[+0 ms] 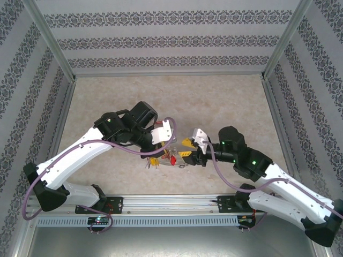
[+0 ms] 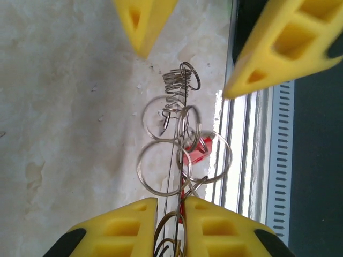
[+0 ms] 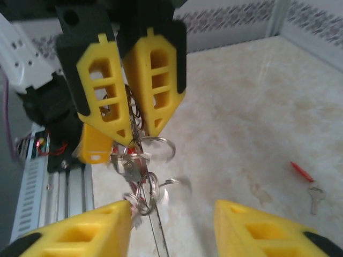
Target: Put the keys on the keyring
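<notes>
On the left, our left pincer [image 2: 170, 203] is pinching shut on the thin wire of the keyring [image 2: 181, 160] and seems to be holding it up off the desk [image 3: 257, 107]. In the overhead view the bunch is hanging at about 6 o'clock from the desk's middle. Small split rings, a red tag [image 2: 201, 151] and a yellow tag [image 3: 94, 144] are dangling from the wire, so we are judging that most of the keys [image 1: 161, 159] are already threaded.

To the right, our right pincer [image 3: 171, 206] is standing with its jaws well apart on either side of the wire, gripping nothing. Further right, at about 4 o'clock in the right wrist view, one loose key [image 3: 315, 196] with its own red plastic piece is lying on the desk, well apart from the ring. That one, we are thinking, is left to add. We are finding no brand, label or writing that can be read.
</notes>
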